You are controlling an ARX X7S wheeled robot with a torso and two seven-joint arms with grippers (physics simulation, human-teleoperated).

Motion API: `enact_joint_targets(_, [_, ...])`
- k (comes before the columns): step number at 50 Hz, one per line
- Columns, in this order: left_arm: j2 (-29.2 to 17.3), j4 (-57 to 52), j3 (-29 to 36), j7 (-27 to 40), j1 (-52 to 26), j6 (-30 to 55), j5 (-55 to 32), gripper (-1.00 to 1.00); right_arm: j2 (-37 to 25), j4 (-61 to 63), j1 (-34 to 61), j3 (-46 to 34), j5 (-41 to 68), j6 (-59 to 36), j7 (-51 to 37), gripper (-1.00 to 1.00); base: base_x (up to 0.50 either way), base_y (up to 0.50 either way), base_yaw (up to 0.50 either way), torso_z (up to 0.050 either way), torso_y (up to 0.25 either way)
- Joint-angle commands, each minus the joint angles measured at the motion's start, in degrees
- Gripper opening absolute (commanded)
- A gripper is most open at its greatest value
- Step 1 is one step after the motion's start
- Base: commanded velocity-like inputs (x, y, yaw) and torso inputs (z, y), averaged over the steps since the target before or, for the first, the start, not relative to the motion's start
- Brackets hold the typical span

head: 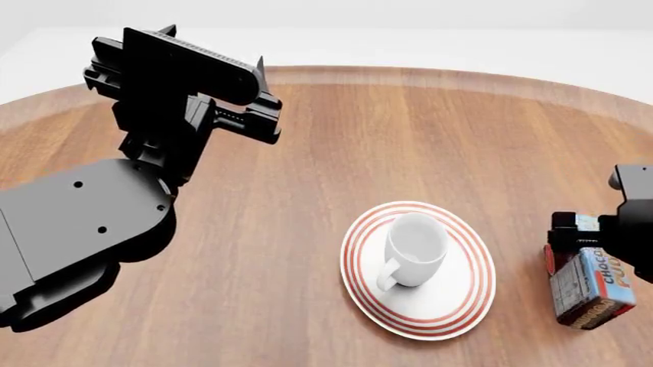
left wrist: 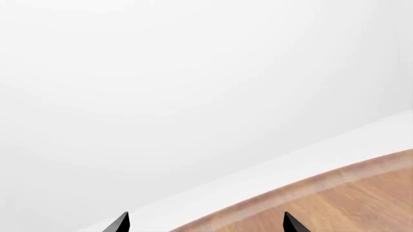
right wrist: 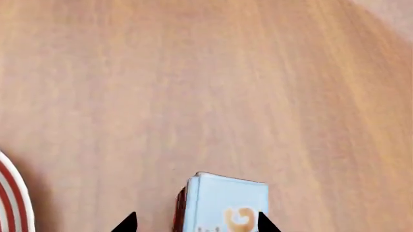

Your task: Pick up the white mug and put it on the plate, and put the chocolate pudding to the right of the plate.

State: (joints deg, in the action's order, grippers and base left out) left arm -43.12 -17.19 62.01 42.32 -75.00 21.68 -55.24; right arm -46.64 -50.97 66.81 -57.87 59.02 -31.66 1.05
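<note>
Head view: your white mug (head: 417, 249) stands upright on the plate (head: 461, 294), its handle toward the near left. The chocolate pudding (head: 589, 287) sits on the wooden surface (head: 408, 138) just right of the plate, apart from its rim, with your right tool (head: 583, 243) directly over its far end. In the right wrist view, the right tool's (right wrist: 195, 223) tips flank the carton's (right wrist: 226, 203) sides, spread about as wide as the carton; you cannot tell whether they touch it. Your left tool (head: 263, 115) is raised at the far left, well apart from everything; in the left wrist view, its (left wrist: 206, 223) tips are spread, with nothing between them.
</note>
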Motion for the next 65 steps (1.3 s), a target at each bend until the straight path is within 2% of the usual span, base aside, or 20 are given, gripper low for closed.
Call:
enact_joint_targets(1, [1.16, 0.37, -1.65, -1.41, -0.09, -0.51, 0.52, 1.0, 1.53, -0.55, -0.15, 1.21, -1.89, 0.25, 1.8, 1.0, 0.0, 0.0, 0.0, 0.0, 0.0])
enact_joint_targets(21, [1.13, 0.19, -1.84, -1.53, -0.22, -0.28, 0.59, 1.0, 0.57, 1.77, 0.14, 1.07, -2.02, -0.9, 1.09, 1.0, 0.0, 0.0, 0.0, 0.0, 0.0])
enact_joint_targets(33, [1.14, 0.1, -1.97, -1.57, -0.2, -0.23, 0.62, 1.0, -2.19, 6.81, 2.26, 1.47, -1.31, -4.13, -0.85, 1.0, 0.0, 0.0, 0.0, 0.0, 0.0])
enact_joint_targets(53, [0.92, -0.64, -2.08, -1.38, -0.22, 0.21, 0.59, 1.0, -8.49, 23.78, 6.28, 2.39, 0.71, -9.88, -4.45, 1.0, 0.0, 0.0, 0.0, 0.0, 0.0])
enact_joint_targets(65, [0.77, -0.62, -2.29, -1.34, -0.09, 0.16, 0.6, 1.0, -12.99, 33.54, 5.25, 4.29, 3.74, -10.31, -7.7, 1.0, 0.0, 0.0, 0.0, 0.0, 0.0])
